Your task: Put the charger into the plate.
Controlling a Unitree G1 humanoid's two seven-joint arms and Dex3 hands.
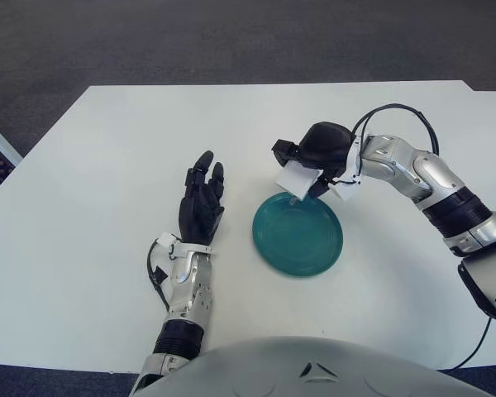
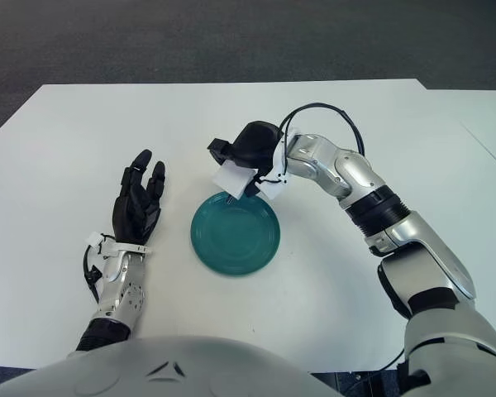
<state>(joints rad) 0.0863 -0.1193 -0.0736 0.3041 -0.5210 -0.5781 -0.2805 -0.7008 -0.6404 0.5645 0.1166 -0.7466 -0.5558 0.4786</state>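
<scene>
Left hand (image 1: pixel 202 203) shows on the white table (image 1: pixel 83 207), left of the plate, fingers extended flat and holding nothing. Green plate (image 1: pixel 298 232) sits on the table at centre, nothing lying in it. Right hand (image 1: pixel 314 157) is positioned above the plate's far rim, fingers curled around the white charger (image 1: pixel 297 179). Charger is held tilted, its prongs pointing down toward the rim; whether they touch the plate cannot be determined. A black cable (image 1: pixel 393 112) loops over the right forearm.
</scene>
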